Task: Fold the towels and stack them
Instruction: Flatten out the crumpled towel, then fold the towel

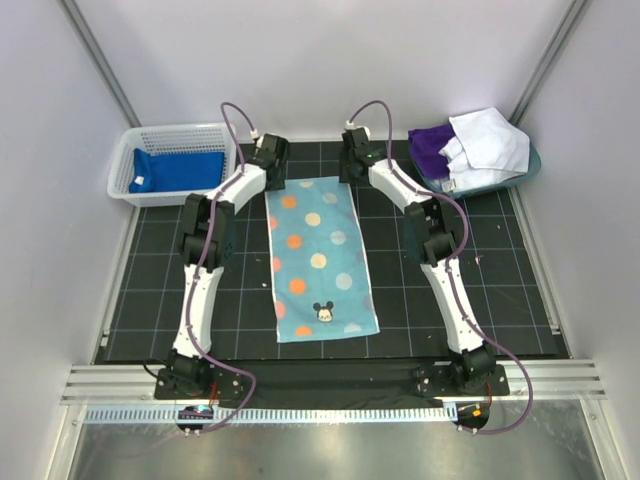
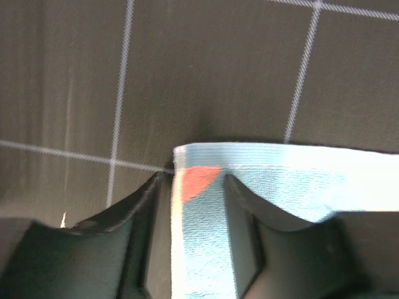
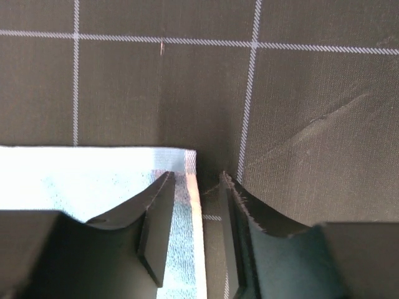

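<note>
The towel (image 1: pixel 318 255) is showing soft, matt woven cloth with a ribbed hem. The mat (image 1: pixel 400 300) is looking like matt, fine-weave fabric. The basket (image 1: pixel 123 170) is showing white plastic mesh; the fingers (image 2: pixel 124 249) are looking matt black.

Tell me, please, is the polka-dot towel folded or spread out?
Spread flat: the polka-dot towel lies as one full rectangle, no fold visible.
</note>
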Robot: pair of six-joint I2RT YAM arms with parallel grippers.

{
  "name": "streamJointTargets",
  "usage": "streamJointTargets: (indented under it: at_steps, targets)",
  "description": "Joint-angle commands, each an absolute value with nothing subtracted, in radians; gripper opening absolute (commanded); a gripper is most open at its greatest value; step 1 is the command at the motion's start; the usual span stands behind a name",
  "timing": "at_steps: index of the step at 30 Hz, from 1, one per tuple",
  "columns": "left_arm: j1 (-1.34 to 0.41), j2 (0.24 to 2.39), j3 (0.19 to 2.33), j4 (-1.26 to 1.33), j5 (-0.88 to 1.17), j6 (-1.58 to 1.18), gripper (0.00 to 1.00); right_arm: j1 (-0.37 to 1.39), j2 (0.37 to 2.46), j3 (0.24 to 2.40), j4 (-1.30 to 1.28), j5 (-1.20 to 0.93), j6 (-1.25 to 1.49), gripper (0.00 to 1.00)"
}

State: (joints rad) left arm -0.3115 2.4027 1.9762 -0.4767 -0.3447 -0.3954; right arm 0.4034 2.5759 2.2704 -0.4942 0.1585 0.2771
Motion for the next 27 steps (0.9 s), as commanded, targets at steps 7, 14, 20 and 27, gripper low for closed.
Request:
streamJointTargets:
  at_steps: [7,14,20,27]
  targets:
    - [-0.301,2.433,1.993,-0.443,-0.245,-0.413,0.28,0.405,2.573,2.275,-0.522,0.184,0.23,0.29]
    - [-0.301,2.405,1.968,-0.42,-0.21,-0.416,0.11,0.405,2.53,2.238,-0.502,0.206,0.227,0.09]
    - [-0.302,2.333,1.928,-0.376,-0.198,-0.413,0.06,0.403,2.462,2.22,-0.471,0.241,0.216,0.04]
    - [-0.308,2.22,1.864,-0.305,-0.173,-0.39,0.02,0.402,2.353,2.189,-0.436,0.264,0.199,0.01]
